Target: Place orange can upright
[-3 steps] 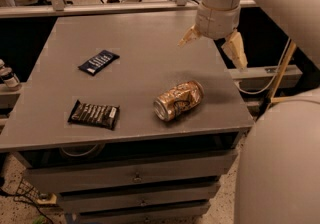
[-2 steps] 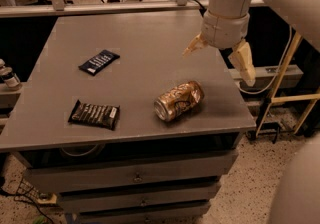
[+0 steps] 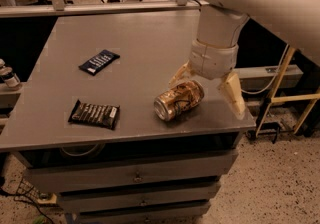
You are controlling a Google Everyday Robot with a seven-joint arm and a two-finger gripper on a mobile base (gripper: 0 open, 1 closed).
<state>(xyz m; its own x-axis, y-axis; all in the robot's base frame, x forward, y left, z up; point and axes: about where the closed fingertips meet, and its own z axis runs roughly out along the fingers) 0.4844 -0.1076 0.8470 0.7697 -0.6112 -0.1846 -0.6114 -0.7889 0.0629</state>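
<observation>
Grey surface (image 3: 145,38), dark snack packet (image 3: 95,114) flat near front edge, orange can (image 3: 179,100) lying on its side front right, gripper (image 3: 206,85) just behind it, jaws spread wide, holding nothing, second dark packet (image 3: 99,62) further back left.

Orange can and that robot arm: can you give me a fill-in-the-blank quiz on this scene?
1. The orange can lies on its ____ on the grey table.
2. The gripper hangs over the can's far end, jaws ____.
3. Left of the can lie ____ dark snack packets.
Missing words: side; open; two.
</observation>
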